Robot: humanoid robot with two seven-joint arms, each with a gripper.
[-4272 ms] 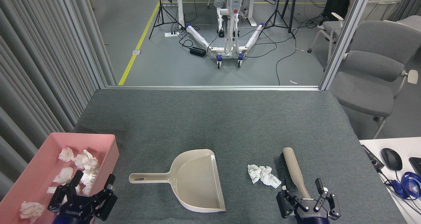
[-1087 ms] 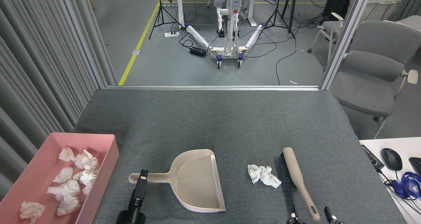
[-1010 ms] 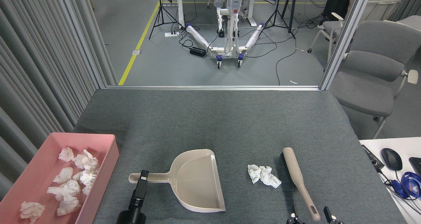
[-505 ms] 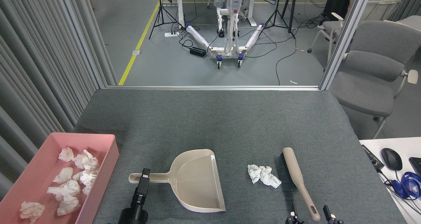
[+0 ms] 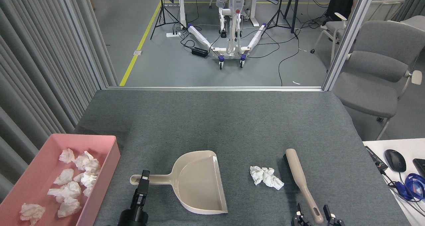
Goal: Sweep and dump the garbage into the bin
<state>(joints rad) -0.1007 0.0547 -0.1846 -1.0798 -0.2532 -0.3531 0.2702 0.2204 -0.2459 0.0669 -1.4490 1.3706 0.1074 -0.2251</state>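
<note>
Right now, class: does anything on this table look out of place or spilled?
One thing stands out: a crumpled tissue wad lies loose on the grey table, between the dustpan and the brush, while the other wads sit inside the pink bin. Nothing looks damaged or tipped.

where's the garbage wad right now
In the head view the garbage wad lies on the grey table right of centre, between the dustpan and the brush.
</note>
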